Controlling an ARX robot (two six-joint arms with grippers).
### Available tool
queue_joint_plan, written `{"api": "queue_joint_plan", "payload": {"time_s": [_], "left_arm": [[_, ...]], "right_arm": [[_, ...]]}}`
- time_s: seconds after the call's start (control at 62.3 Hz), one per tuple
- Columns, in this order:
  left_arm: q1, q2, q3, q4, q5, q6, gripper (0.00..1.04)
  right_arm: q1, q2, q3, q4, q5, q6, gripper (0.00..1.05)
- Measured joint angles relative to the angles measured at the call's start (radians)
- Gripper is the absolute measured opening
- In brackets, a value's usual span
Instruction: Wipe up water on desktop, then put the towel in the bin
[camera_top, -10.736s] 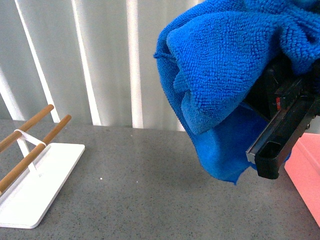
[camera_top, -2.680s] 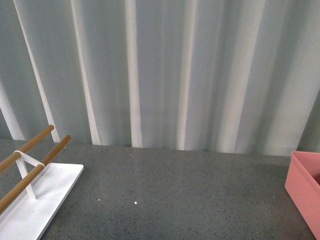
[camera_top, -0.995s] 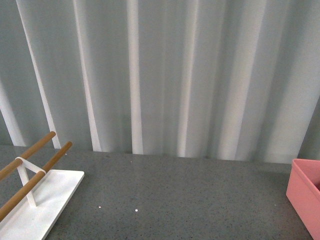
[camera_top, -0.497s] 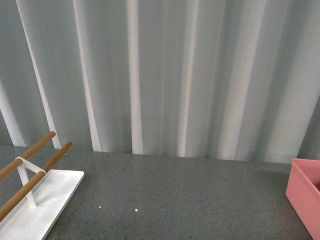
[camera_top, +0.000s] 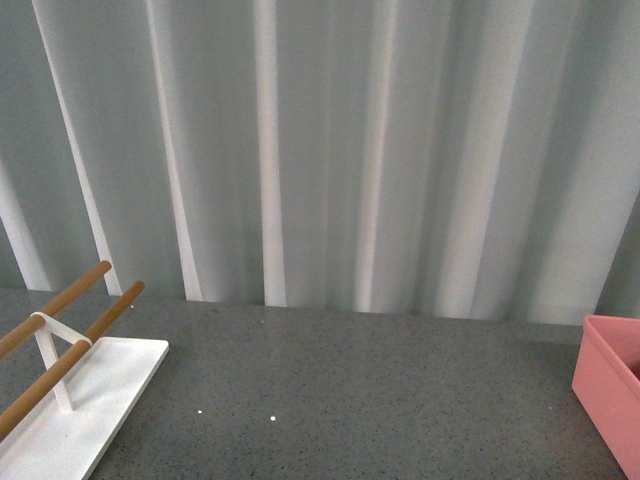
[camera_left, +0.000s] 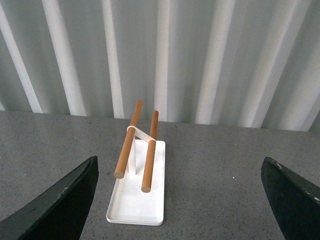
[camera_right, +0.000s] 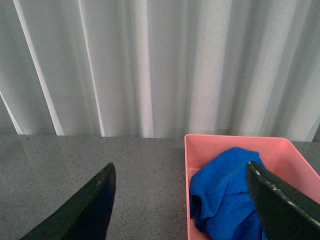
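White stand (camera_left: 135, 197) with two wooden rods (camera_left: 128, 140) sits left on grey bench (camera_top: 350, 400). Left gripper (camera_left: 180, 200) spread wide, empty. Right gripper (camera_right: 185, 205) also wide open, empty, above pink bin (camera_right: 200, 141) holding crumpled blue towel (camera_right: 225, 197).

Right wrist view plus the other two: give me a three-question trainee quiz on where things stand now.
1. True or false: the towel lies inside the bin.
2. Which gripper faces the white stand with two wooden rods? A) left gripper B) right gripper
3. Fill in: both grippers are ____, and they hold nothing.

Key: 1 true. 2 A. 3 open. In the front view only a corner of the bin shows at the desktop's right edge, and no arm is in sight.
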Motion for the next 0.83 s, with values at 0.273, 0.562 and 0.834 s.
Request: {"api": "queue_joint_plan", "payload": {"time_s": [0.273,0.562,0.834], "left_arm": [[0.000,0.000,0.000,0.000,0.000,0.000,0.98],[0.000,0.000,0.000,0.000,0.000,0.000,0.98],[0.000,0.000,0.000,0.000,0.000,0.000,0.98]], "right_arm": [[0.000,0.000,0.000,0.000,0.000,0.001,0.98],[0.000,0.000,0.000,0.000,0.000,0.001,0.98],[0.000,0.000,0.000,0.000,0.000,0.001,0.98]]}}
